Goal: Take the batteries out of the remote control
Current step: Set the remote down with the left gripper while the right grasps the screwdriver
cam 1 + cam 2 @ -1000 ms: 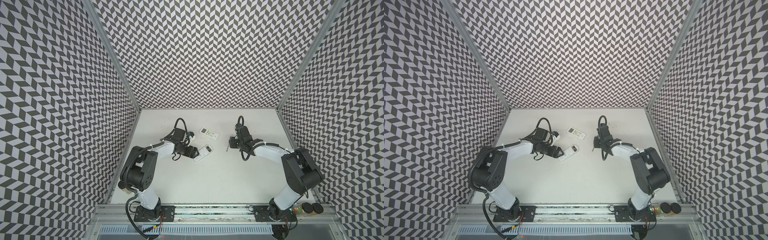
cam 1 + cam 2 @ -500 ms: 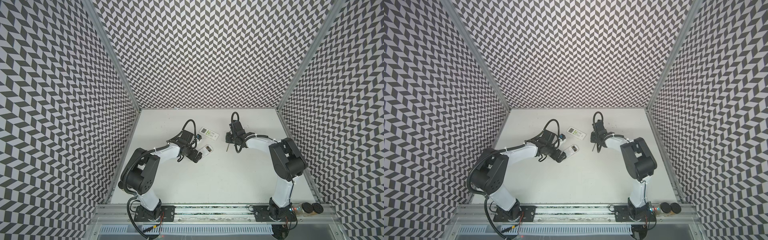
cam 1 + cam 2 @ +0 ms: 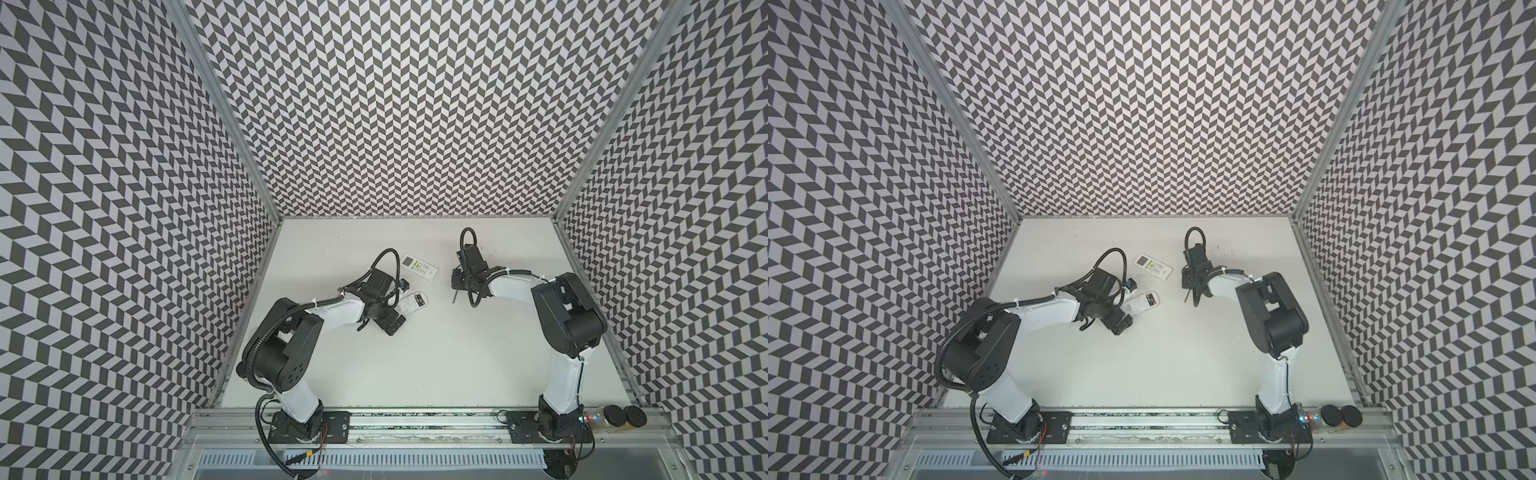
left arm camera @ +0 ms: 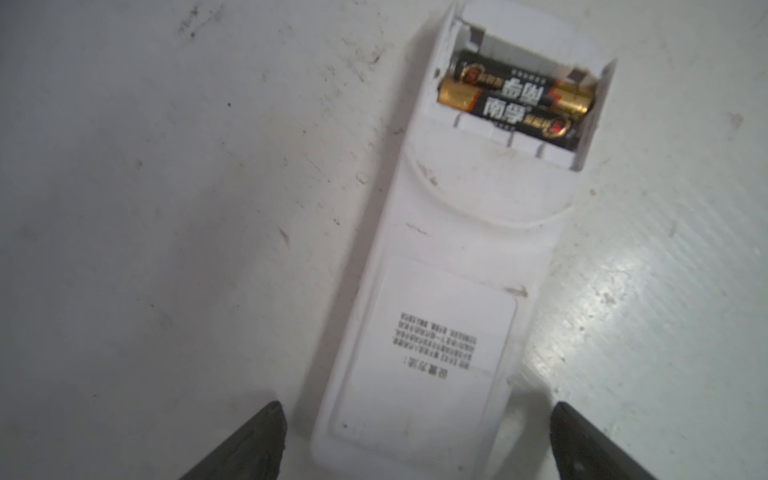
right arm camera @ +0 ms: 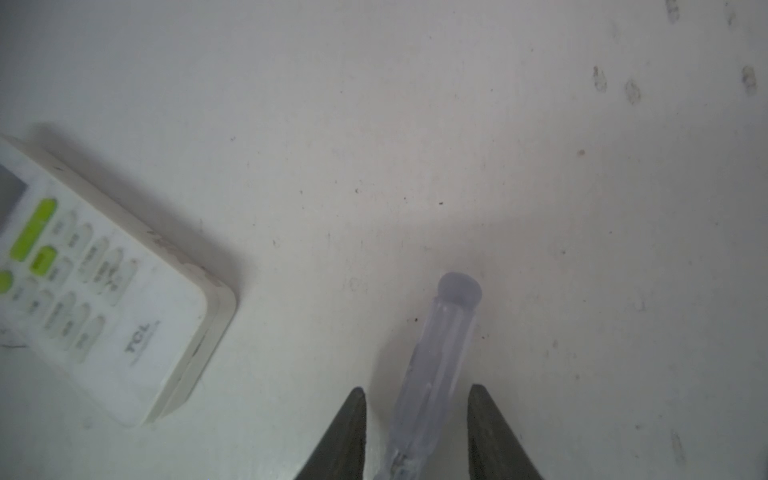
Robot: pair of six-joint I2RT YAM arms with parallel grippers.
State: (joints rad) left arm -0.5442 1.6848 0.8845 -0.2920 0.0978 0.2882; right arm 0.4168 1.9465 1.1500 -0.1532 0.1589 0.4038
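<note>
A white remote control (image 4: 449,249) lies face down with its battery bay uncovered. Two black batteries (image 4: 511,104) with gold ends sit side by side in the bay. My left gripper (image 4: 415,405) is open, one fingertip on each side of the remote's label end, not touching it. In both top views this remote (image 3: 415,301) (image 3: 1144,302) lies just beyond the left gripper (image 3: 400,308). My right gripper (image 5: 417,388) straddles the clear handle of a screwdriver (image 5: 440,353) lying on the table, with a gap on each side. The screwdriver's shaft (image 3: 455,297) pokes out below the right gripper (image 3: 458,286).
A second white remote (image 5: 95,282) (image 3: 419,266) with green buttons lies face up between the two arms, towards the back. Two dark-lidded jars (image 3: 623,415) stand on the front rail at the right. Patterned walls enclose the white table (image 3: 436,365) on three sides.
The left arm has turned its wrist and its jaws have spread wide around the remote's end. The right arm has swung left over the screwdriver, and its jaws have narrowed around the handle.
</note>
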